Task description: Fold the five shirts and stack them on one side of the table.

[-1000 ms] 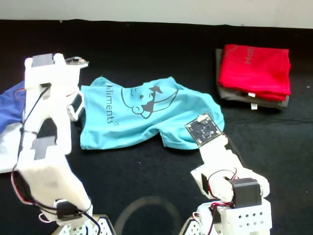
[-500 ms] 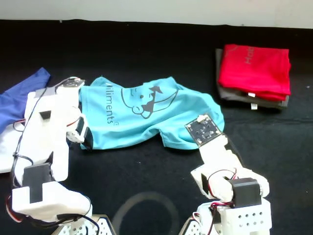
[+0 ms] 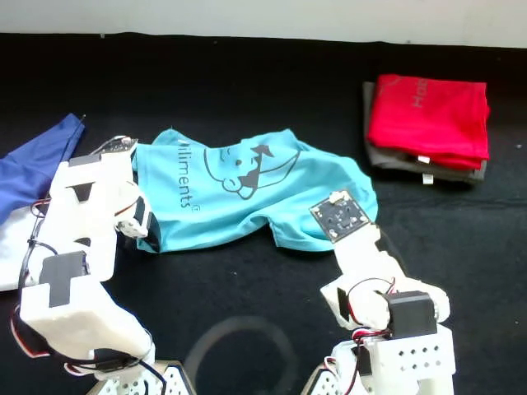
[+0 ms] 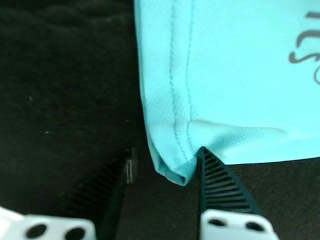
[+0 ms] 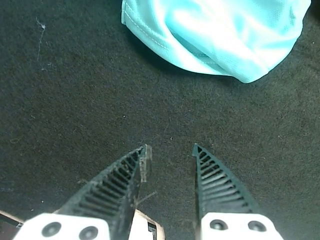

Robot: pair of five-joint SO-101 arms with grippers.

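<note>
Turquoise shirt (image 4: 230,75) corner inside left pincer (image 4: 166,162)

1. Turquoise shirt (image 3: 247,193): unfolded, lying flat but rumpled, dark cartoon print facing up.
2. Red shirt (image 3: 428,119): neatly folded, well apart to the right of the turquoise shirt, stacked on the grey one.
3. Grey shirt (image 3: 424,170): folded, under the red, edge showing.
4. Blue shirt (image 3: 37,160): unfolded, left of the turquoise shirt.
5. White shirt (image 3: 10,247): unfolded, left of the turquoise shirt, partly hidden.

Turquoise shirt (image 3: 216,212), red shirt (image 3: 428,119)

Pale wall strip (image 3: 263,15) behind — faint ring (image 3: 239,332), perhaps a scuff, on black cloth (image 3: 247,74)
</note>
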